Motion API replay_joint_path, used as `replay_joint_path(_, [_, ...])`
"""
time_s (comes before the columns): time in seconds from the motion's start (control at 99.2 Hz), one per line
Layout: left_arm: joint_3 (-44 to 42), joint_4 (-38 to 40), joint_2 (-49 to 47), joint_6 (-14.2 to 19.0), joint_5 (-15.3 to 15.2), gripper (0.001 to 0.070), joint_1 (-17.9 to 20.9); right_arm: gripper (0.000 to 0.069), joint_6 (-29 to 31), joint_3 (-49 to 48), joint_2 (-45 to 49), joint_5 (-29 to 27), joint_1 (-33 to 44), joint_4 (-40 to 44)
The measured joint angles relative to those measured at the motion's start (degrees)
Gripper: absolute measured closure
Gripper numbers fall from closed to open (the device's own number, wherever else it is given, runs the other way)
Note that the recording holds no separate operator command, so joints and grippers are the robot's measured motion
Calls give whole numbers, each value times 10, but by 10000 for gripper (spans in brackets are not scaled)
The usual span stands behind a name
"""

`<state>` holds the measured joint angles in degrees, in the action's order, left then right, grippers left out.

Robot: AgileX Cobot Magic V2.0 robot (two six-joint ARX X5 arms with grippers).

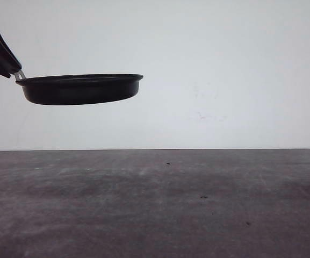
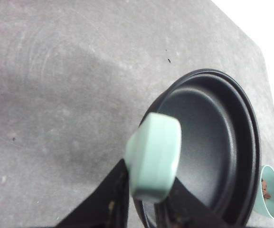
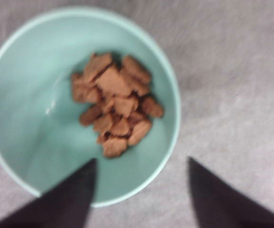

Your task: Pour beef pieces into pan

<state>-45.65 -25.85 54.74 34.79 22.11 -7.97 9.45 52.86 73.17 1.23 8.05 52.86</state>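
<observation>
The front view shows the wide, shallow round black frying pan (image 1: 82,89) from the side, lifted clear of the dark grey matte surface (image 1: 155,204) and held level against a plain white wall (image 1: 224,70). Its rolled rim reads as a thin lip over a smooth curved wall. The left gripper (image 1: 16,72) reaches in from the upper left edge, its dark fingers meeting the pan's handle end.

The left wrist view looks down into the same pan (image 2: 208,142): a smooth, dull black, empty interior ringed by stepped concentric edges. The short, rounded pale mint-green handle (image 2: 154,156) has a soft plastic sheen and sits between the left gripper's (image 2: 141,209) black fingers, so the jaws are clamped on it. Just beyond the pan's rim, a sliver of the teal-green bowl (image 2: 271,192) appears with reddish pieces inside.

The right wrist view gives the bowl (image 3: 27,118) in full, slightly blurred: round, smooth-walled, with a pale thin rim. The flat, irregular reddish-brown beef pieces (image 3: 115,104) lie heaped together on its floor, none in the pan. The right gripper's (image 3: 141,190) jaws stand apart, one dark finger (image 3: 65,199) overlapping the bowl's rim and the other outside it over the mottled grey surface (image 3: 231,80); whether they touch the rim cannot be told.
</observation>
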Motion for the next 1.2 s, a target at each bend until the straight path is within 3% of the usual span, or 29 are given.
replay_joint_path(0.121, [0,2,0,0,0,668,0,414,0,0,2,-5,9,-6])
replay_joint_path(0.484, [0,3,0,-6,-1,668,0,424,0,-8,36,-11,15,-35])
replay_joint_path(0.686, [0,3,0,-9,-3,668,0,492,4,-8,46,-11,15,-42])
replay_joint_path(0.917, [0,3,0,-9,-4,668,0,510,5,-8,70,-11,15,-43])
replay_joint_path(1.079, [0,3,0,-11,-4,668,0,646,5,-8,73,-12,15,-49])
replay_joint_path(1.2, [0,3,0,-11,-5,668,0,670,9,-8,76,-5,17,-60])
